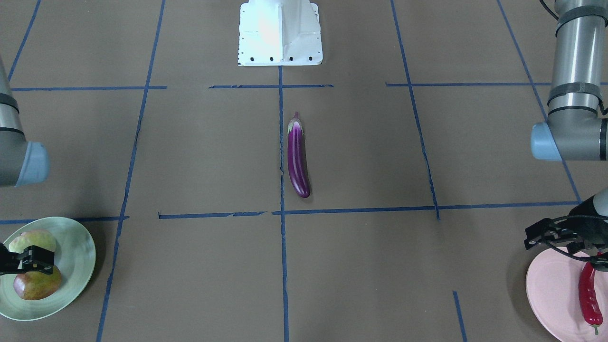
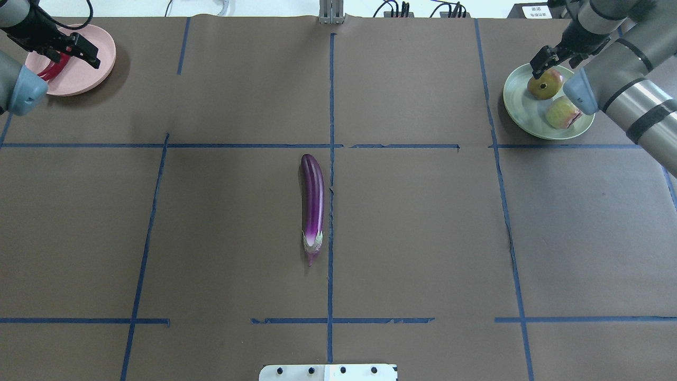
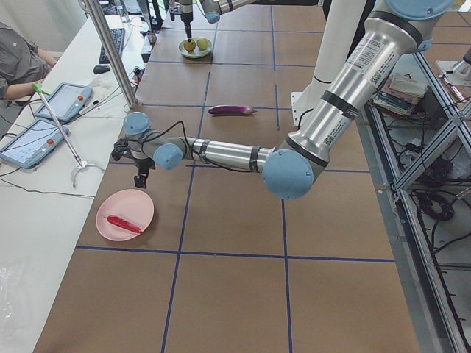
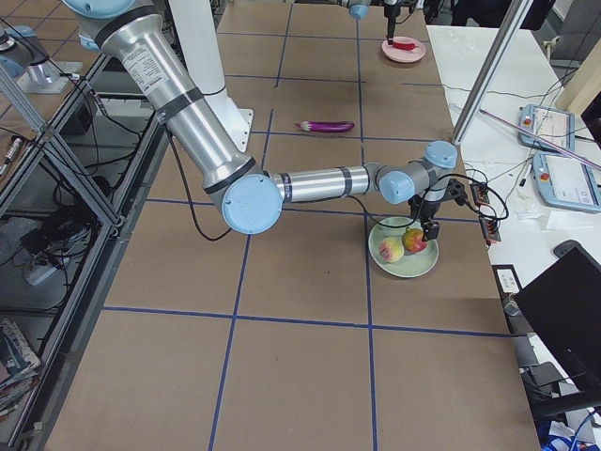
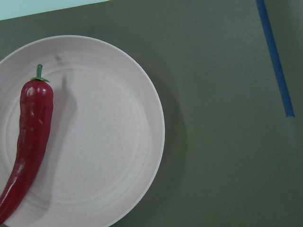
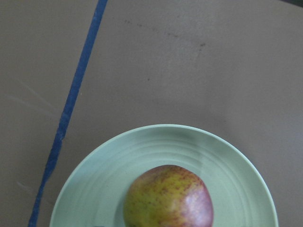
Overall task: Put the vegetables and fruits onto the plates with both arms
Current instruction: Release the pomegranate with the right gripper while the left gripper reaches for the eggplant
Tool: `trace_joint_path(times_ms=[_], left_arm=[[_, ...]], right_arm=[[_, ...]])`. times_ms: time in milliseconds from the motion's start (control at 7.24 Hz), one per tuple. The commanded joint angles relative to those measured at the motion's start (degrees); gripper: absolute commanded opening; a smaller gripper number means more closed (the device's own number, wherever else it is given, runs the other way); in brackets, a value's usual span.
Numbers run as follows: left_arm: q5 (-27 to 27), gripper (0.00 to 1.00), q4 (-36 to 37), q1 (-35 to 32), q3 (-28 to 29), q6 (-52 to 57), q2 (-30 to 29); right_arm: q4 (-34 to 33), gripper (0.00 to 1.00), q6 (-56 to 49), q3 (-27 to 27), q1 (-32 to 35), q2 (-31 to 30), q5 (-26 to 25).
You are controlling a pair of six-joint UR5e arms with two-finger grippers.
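Note:
The purple eggplant [image 1: 298, 156] lies alone at the table's middle, also in the overhead view [image 2: 312, 203]. The red chili [image 5: 31, 142] lies on the pink plate [image 5: 109, 142]. My left gripper [image 2: 82, 52] hovers open and empty just above that plate [image 2: 90, 69]. Both fruits sit on the mint green plate [image 2: 521, 106]: the dark red-and-yellow one [image 6: 168, 198] and the pale yellow-green one [image 2: 560, 112]. My right gripper [image 2: 542, 61] hangs open just above the dark fruit [image 2: 545, 84], apart from it.
The white base block [image 1: 280, 33] stands at the robot's edge of the table. Blue tape lines cross the brown table. A side bench with tablets [image 3: 44, 125] and a seated person runs along the far edge past the plates.

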Motion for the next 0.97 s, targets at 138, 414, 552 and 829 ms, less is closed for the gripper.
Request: trace_joint_path(times_ms=[138, 414, 552, 829], left_arm=[[0.3, 1.0, 0.1, 8.3, -8.2, -12.8, -0.8], [0.3, 1.0, 1.1, 15.2, -13.5, -18.9, -1.8], [0.4, 1.0, 1.2, 16.6, -14.4, -23.8, -3.3], [0.7, 1.0, 1.6, 20.9, -14.7, -30.4, -6.0]], right_arm=[[-9.2, 1.0, -5.3, 10.6, 8.5, -6.4, 5.6], [-12.3, 1.0, -9.8, 22.0, 10.6, -20.9, 5.6], [-12.4, 1.0, -10.2, 28.4, 12.4, -28.9, 5.7], [-12.5, 1.0, -14.0, 38.6, 15.0, -41.7, 5.7]])
